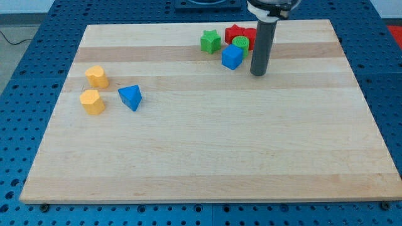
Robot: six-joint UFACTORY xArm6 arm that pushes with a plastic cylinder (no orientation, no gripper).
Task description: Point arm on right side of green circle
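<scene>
The green circle (240, 43) is a short green cylinder near the view's top, right of centre, partly hidden behind a blue cube (232, 56). Red blocks (236, 32) sit just behind it, one partly hidden by my rod. A green star (211, 41) lies to its left. My tip (258, 73) rests on the board to the lower right of the green circle and just right of the blue cube, a small gap away.
Two yellow blocks (97, 76) (92, 101) and a blue triangular block (130, 97) lie at the view's left. The wooden board (207, 150) sits on a blue perforated table (19, 125).
</scene>
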